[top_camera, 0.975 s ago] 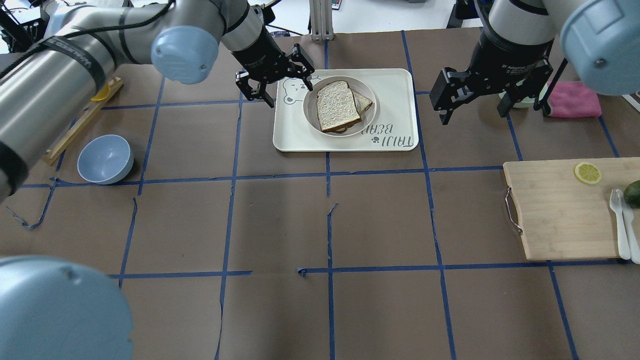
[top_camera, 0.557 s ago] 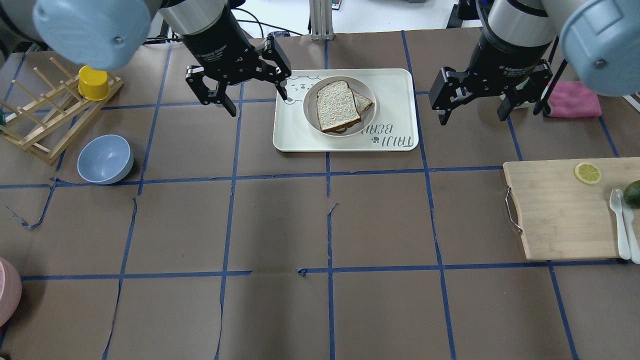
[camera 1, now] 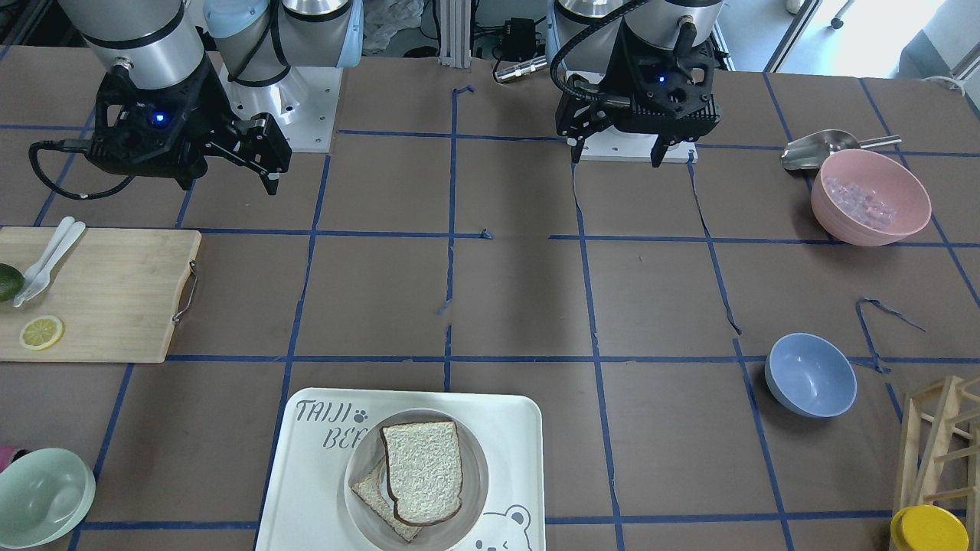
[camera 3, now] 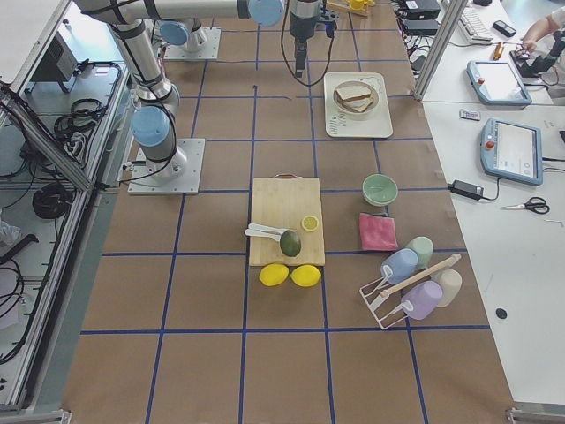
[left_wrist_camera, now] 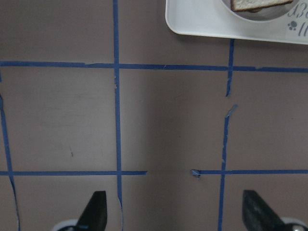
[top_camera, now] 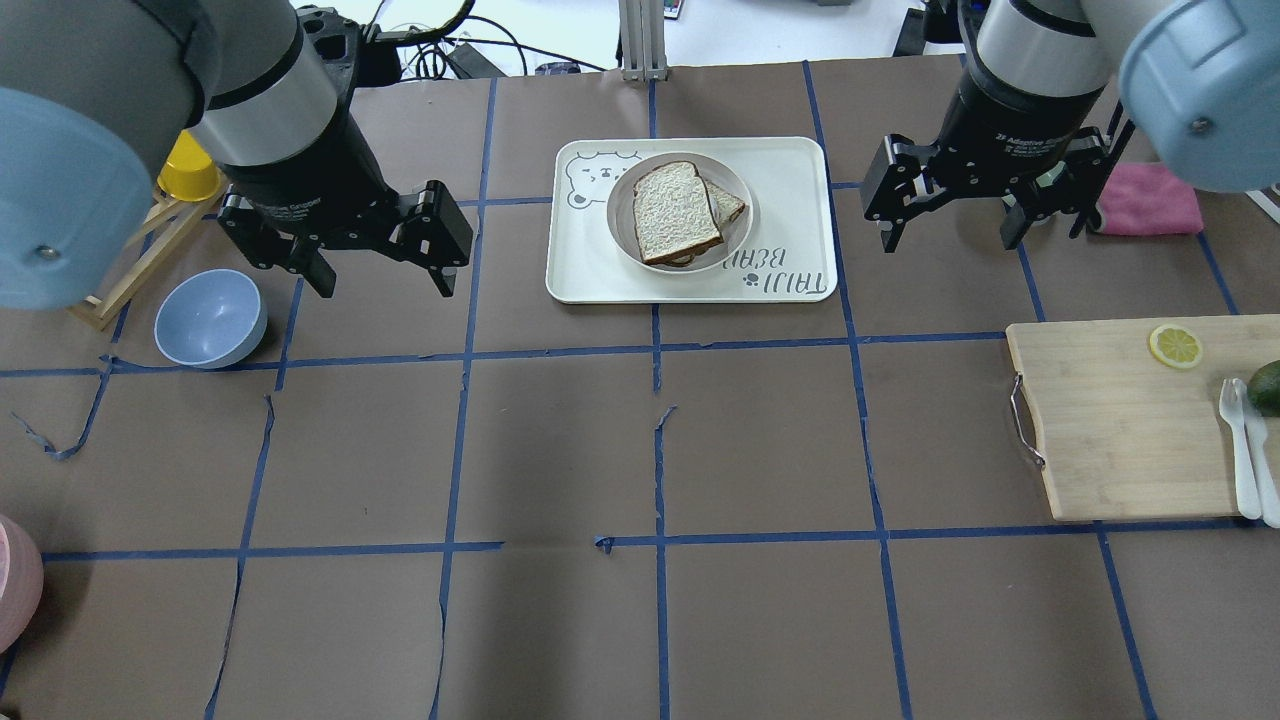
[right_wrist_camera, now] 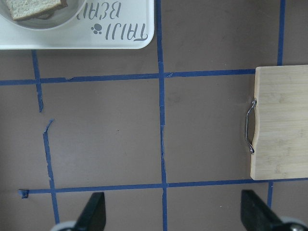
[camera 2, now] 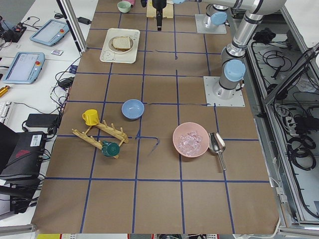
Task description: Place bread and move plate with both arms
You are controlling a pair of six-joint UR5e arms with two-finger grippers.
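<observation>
The bread (top_camera: 677,212) is lying on the plate (top_camera: 616,215), between and apart from both grippers. The left gripper (top_camera: 385,280) and the right gripper (top_camera: 950,235) are hovering wide open, empty.

The bread (top_camera: 676,212) lies on the plate (top_camera: 620,225), which sits on the tray (top_camera: 790,180); the left gripper (top_camera: 385,285) hangs between tray and bowl (top_camera: 210,318), the right gripper (top_camera: 950,240) beyond the tray

Bright, even room light falls on my table (top_camera: 560,450), leaving only faint, soft shadows. Daylight glares in the front view's top right corner. Close to the overhead lens, my blue joint cap (top_camera: 60,200) looks soft.
</observation>
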